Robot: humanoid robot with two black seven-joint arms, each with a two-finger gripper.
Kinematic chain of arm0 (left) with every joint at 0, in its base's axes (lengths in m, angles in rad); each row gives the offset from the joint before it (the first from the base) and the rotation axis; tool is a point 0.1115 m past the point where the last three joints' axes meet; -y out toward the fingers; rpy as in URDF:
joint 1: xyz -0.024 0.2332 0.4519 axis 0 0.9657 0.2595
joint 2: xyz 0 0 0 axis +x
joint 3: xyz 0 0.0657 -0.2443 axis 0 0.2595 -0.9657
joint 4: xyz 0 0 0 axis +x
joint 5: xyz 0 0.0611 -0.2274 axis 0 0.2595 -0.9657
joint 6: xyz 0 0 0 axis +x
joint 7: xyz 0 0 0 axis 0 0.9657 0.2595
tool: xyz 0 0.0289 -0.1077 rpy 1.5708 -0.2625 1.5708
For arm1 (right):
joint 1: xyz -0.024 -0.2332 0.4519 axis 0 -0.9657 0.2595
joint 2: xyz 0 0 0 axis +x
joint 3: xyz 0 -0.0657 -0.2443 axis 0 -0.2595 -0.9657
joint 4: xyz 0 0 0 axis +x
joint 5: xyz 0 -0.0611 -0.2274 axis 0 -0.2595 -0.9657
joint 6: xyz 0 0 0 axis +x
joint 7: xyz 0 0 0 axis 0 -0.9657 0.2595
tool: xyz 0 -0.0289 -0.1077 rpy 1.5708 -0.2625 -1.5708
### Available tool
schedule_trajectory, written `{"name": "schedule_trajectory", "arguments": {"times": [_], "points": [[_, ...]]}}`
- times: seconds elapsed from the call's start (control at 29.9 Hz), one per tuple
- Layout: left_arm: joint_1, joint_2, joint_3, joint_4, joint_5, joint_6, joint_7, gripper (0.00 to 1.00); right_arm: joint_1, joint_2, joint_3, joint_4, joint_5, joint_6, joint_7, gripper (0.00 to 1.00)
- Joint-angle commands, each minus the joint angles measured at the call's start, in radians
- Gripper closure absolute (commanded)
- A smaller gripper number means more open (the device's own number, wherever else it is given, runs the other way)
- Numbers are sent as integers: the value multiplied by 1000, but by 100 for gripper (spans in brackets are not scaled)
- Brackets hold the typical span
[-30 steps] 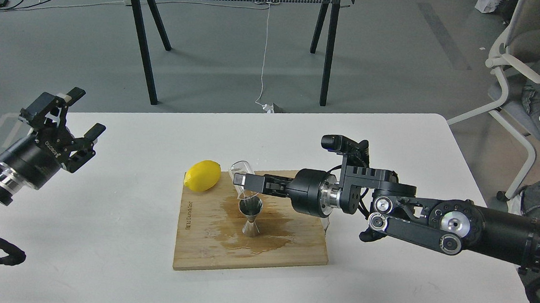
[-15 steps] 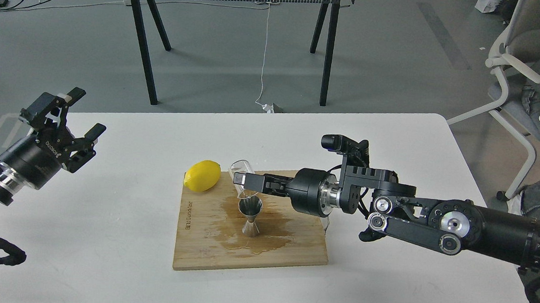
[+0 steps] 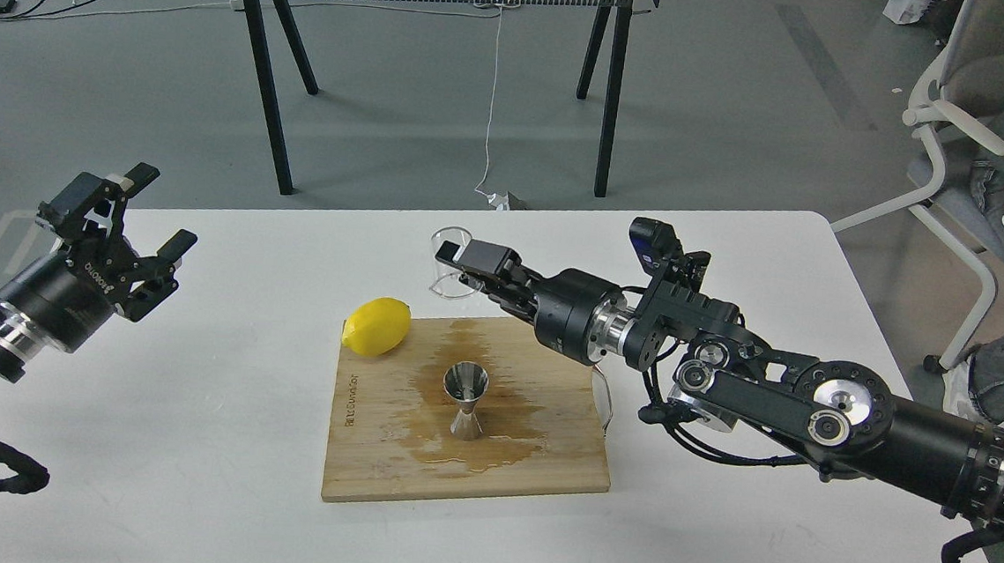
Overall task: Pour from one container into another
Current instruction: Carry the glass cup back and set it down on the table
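Observation:
The steel jigger stands upright in the middle of a wooden cutting board, ringed by a wet patch of spilled liquid. My right gripper is shut on the small clear glass cup, which it holds tipped, mouth down, in the air above the board, up-left of the jigger. My left gripper hovers open and empty over the table's left end, far from both containers.
A yellow lemon lies at the board's far-left corner. The white table carries the board. A second table with black legs stands behind, and an office chair with a seated person is at the far right.
My right gripper has lifted the glass cup up and away from above the jigger but still holds it tipped, mouth down. The left arm has stayed still.

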Motion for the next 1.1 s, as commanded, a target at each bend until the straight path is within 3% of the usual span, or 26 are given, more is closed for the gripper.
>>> {"name": "schedule_trajectory", "arguments": {"times": [0.0,0.33,0.54,0.77,1.07], "points": [[0,-13,0,9,0,0,0,1,-90,62,184,-21,182,-65,-3,63],[-8,-39,15,23,3,0,0,1,-362,212,798,-160,658,-99,-9,63],[-9,-50,29,23,3,19,0,1,-484,217,1028,-226,983,-151,-15,63],[-11,-64,35,23,3,21,0,1,-538,194,1081,-234,1099,-289,-31,63],[-11,-61,35,23,3,19,0,1,-570,214,1079,-231,1122,-349,-43,63]]}}
